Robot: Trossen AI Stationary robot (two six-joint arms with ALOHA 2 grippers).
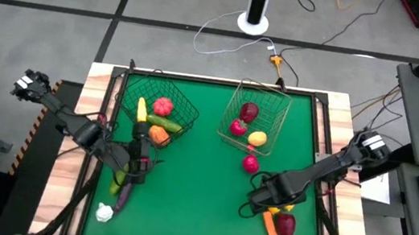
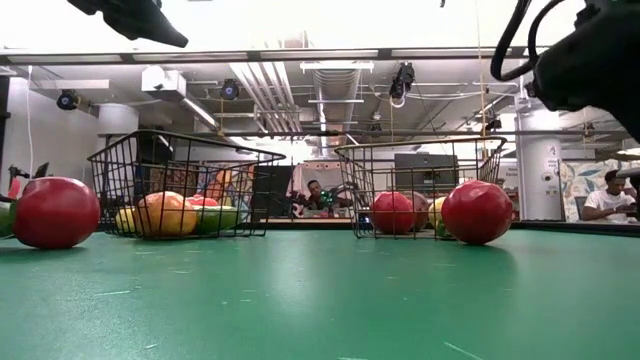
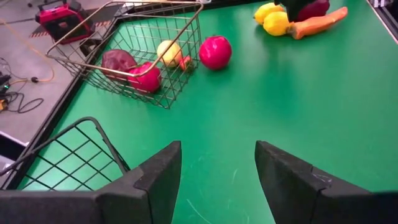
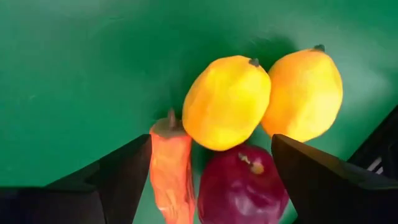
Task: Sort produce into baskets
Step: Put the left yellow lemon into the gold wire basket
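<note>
My right gripper (image 1: 269, 205) (image 4: 211, 186) is open, hovering over a cluster near the table's right near corner: two yellow lemons (image 4: 227, 102) (image 4: 305, 93), an orange carrot (image 4: 171, 168) and a dark red apple (image 4: 242, 186); its fingers stand on either side of the carrot and apple. My left gripper (image 1: 142, 169) (image 3: 217, 180) is open and empty beside the dark wire basket (image 1: 158, 111), which holds red, yellow, green and orange produce. The pale wire basket (image 1: 254, 115) (image 3: 137, 50) holds a purple-red, a red and a yellow piece. A red fruit (image 1: 250, 163) (image 3: 215, 51) lies on the mat beside it.
A white garlic (image 1: 104, 213), a purple eggplant (image 1: 125, 194) and a small green-yellow piece (image 1: 118, 178) lie on the mat near the left edge, close to my left arm. The green mat (image 1: 198, 205) is bare between the two arms. Cables lie on the floor beyond the far edge.
</note>
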